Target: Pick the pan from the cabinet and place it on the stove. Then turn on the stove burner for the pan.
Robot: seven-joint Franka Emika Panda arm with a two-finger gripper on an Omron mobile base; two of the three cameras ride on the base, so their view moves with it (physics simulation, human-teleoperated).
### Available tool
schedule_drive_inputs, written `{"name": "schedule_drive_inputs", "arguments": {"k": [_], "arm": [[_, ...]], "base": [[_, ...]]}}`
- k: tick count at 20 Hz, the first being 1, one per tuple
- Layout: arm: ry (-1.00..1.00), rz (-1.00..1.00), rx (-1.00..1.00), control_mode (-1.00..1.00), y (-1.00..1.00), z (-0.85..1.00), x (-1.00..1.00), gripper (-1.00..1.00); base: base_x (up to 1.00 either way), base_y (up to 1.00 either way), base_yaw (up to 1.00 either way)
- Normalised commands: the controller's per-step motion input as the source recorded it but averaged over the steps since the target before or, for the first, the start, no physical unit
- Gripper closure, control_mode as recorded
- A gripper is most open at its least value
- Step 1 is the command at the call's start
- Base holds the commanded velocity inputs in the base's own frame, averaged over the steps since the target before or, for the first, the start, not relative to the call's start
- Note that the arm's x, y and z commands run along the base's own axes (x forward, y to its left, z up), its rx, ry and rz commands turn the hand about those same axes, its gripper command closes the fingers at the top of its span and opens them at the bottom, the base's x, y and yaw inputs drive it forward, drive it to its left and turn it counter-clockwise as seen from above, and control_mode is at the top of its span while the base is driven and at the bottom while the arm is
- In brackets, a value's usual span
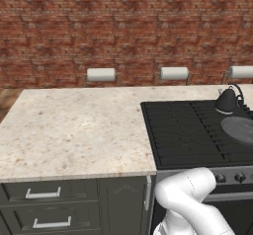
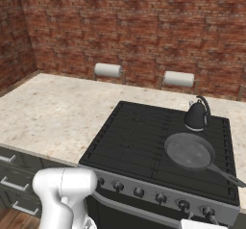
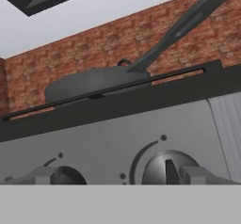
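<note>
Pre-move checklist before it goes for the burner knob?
1. Pan on the stove: ok, it sits on the front right grate, handle pointing out past the front right corner.
2. Kettle clear of the pan: ok, it stands behind it on the rear right burner, apart from it.
3. Gripper free: ok, jaws open, nothing between the fingertips.
4. Gripper at the knob row: ok, the hand view looks at the steel front from low and close, the right knob between the tips.
5. That knob matches the pan's burner: cannot tell.
6. Burner lit: cannot tell, no flame shows under the pan.
</note>
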Motion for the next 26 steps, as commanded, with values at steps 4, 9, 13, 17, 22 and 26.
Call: {"name": "schedule_drive_inputs", "arguments": {"k": [4, 9, 13, 17, 22, 26], "arm": [[-0.01, 0.0, 0.0, -1.0, -0.02, 0.0, 0.0, -1.0], [-0.01, 0.0, 0.0, -1.0, -0.04, 0.0, 0.0, -1.0], [-0.02, 0.0, 0.0, -1.0, -0.02, 0.0, 0.0, -1.0], [-0.02, 0.0, 0.0, -1.0, -0.03, 0.01, 0.0, -1.0], [-0.02, 0.0, 0.0, -1.0, -0.04, 0.01, 0.0, -1.0], [-0.03, 0.0, 0.0, -1.0, -0.12, 0.07, -0.01, -1.0]], "base": [[0.0, 0.0, 0.0], [0.0, 0.0, 0.0], [0.0, 0.0, 0.0], [0.0, 0.0, 0.0], [0.0, 0.0, 0.0], [0.0, 0.0, 0.0]]}}
